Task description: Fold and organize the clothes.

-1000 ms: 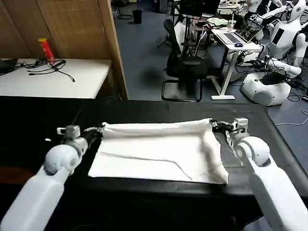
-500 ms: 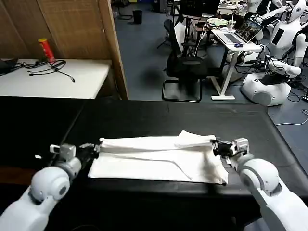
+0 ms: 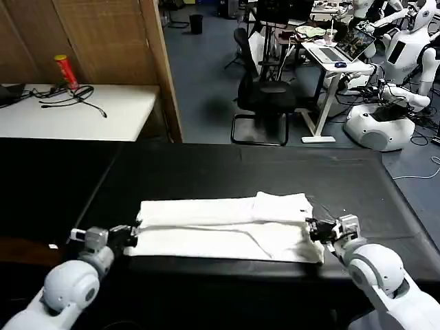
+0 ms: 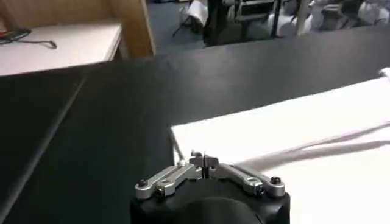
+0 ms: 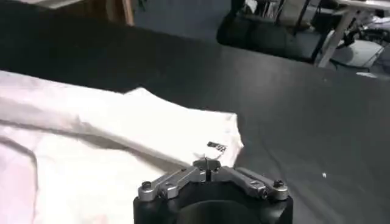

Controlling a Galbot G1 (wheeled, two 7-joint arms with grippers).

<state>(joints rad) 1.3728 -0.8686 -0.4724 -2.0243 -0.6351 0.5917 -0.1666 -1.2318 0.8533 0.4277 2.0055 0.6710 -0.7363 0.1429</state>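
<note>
The clothes are one white T-shirt [image 3: 220,227] lying folded into a long flat band near the front edge of the black table [image 3: 206,165]. My left gripper [image 3: 132,234] sits low at the middle of the band's left end. In the left wrist view its jaws [image 4: 203,161] are pressed together on the cloth edge [image 4: 292,140]. My right gripper [image 3: 311,229] is at the middle of the right end. Its jaws [image 5: 207,163] are closed on the white fabric [image 5: 109,140], next to a small dark label [image 5: 216,147].
Bare black tabletop stretches behind and to both sides of the shirt. A white side table [image 3: 75,110] with a red can [image 3: 67,71] and cables stands at the back left. An office chair [image 3: 265,96] and parked white robots [image 3: 385,124] are beyond the table.
Both grippers have drawn the shirt's far edge toward the front and down. The raised fold has come to lie flat over the near half.
</note>
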